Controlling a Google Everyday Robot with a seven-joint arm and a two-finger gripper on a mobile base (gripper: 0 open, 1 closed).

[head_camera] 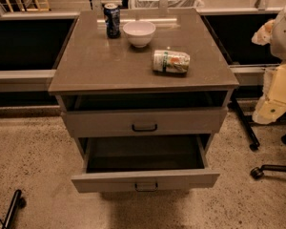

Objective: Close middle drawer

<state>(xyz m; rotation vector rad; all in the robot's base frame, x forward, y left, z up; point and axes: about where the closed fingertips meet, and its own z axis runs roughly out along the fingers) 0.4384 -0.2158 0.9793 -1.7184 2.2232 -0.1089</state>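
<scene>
Grey-beige cabinet [143, 70] seen from above and in front, on a speckled floor. The middle drawer [145, 180] (the one with the low, flat front panel and a small dark pull at its centre) stood drawn far out of the cabinet front, its dark interior exposed. The taller-fronted top drawer [181, 120] above it stood out only slightly, leaving a dark gap beneath the cabinet top. On the cabinet top were an upright dark soda can [112, 20] at the rear left, a white bowl [139, 33] just beside it, and a pale can [170, 61] lying on its side towards the front right. The gripper [272, 99], cream-coloured, hung to the right of the cabinet, well apart from both drawers; it was open. A dark chair castor [254, 147] rested on the floor to the right of the cabinet.
</scene>
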